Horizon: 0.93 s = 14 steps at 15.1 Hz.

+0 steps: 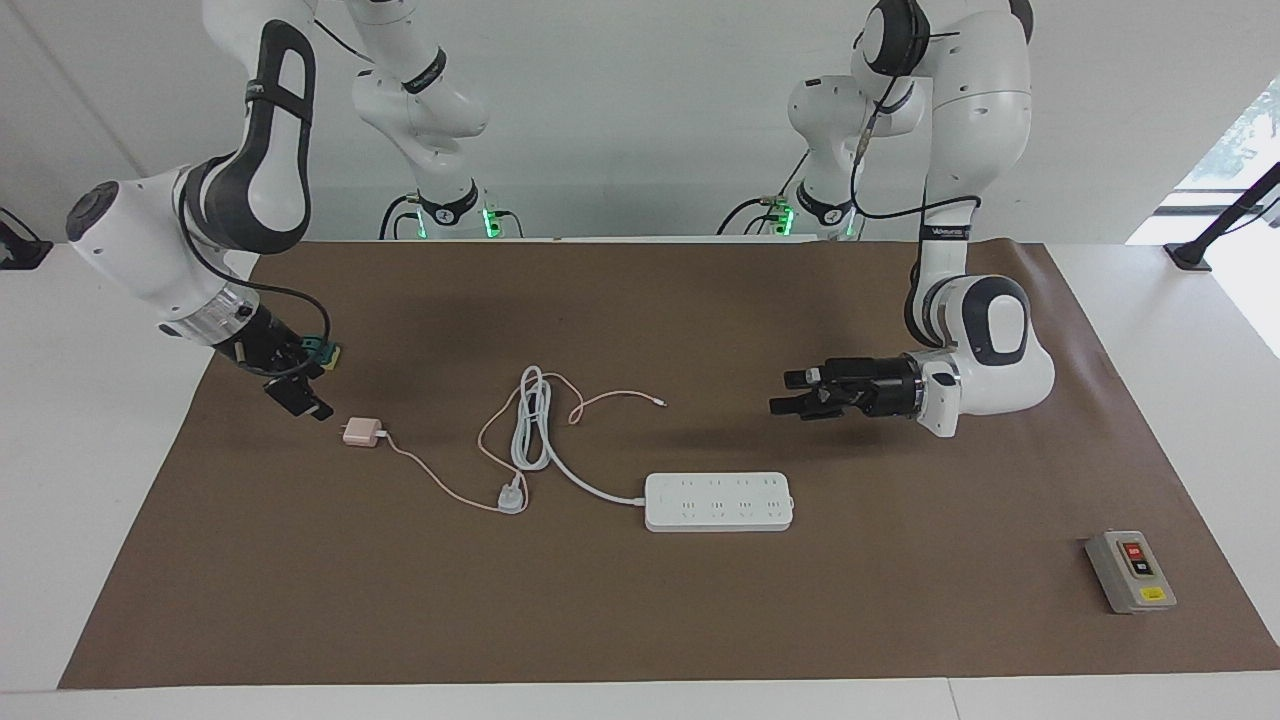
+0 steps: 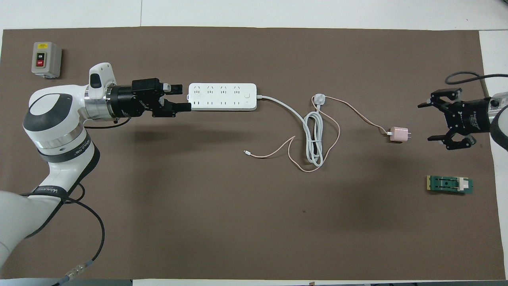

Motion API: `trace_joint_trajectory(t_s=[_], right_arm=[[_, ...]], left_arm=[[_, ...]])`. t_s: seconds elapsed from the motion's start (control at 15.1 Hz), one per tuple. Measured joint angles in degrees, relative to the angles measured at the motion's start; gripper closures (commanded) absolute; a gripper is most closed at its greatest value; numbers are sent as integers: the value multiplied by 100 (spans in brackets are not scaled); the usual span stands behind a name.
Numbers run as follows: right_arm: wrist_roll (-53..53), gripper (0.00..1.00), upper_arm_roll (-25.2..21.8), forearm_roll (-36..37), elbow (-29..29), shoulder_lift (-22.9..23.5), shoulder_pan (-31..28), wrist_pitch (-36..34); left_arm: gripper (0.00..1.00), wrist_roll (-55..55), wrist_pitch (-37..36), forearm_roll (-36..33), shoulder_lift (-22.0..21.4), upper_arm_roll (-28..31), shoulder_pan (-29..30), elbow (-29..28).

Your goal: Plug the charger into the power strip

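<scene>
Pale-pink charger (image 1: pixel 360 433) lies on the mat toward the right arm's end, well apart from the power strip (image 1: pixel 719 501). Your right gripper (image 1: pixel 297 387) hangs open beside it; your left gripper (image 1: pixel 795 392) open above the strip's end. Light, rigid: pinch its flat sides.

Grey button box (image 1: pixel 1130 571) – green block (image 2: pixel 450 184) – brown mat (image 1: pixel 640 620)

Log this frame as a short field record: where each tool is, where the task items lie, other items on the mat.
left tool: open, raised by the end of the power strip
right tool: open, next to the charger
charger: on the mat, unplugged, held by neither tool
strip sockets: all unoccupied
other items: grey button box, green block
</scene>
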<state>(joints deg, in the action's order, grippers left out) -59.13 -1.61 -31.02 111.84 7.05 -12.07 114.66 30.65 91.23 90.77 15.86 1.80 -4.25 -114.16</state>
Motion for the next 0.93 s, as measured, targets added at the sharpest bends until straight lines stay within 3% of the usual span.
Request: trace_joint_trajectory(t_s=[0.13, 0.33, 0.53, 0.93], right_arm=[[-738, 0, 43, -112, 1, 25, 119, -2], [-831, 0, 31, -577, -8, 340, -46, -132], [-166, 0, 1, -1038, -172, 956, -379, -542], [527, 0, -14, -1077, -923, 1657, -671, -1095]], left_arm=[[0, 344, 0, -1, -359, 7, 43, -540], [0, 716, 0, 16, -355, -3, 51, -857], [0, 789, 24, 113, -281, -19, 25, -841], [0, 801, 506, 862, 97, -70, -568, -349]])
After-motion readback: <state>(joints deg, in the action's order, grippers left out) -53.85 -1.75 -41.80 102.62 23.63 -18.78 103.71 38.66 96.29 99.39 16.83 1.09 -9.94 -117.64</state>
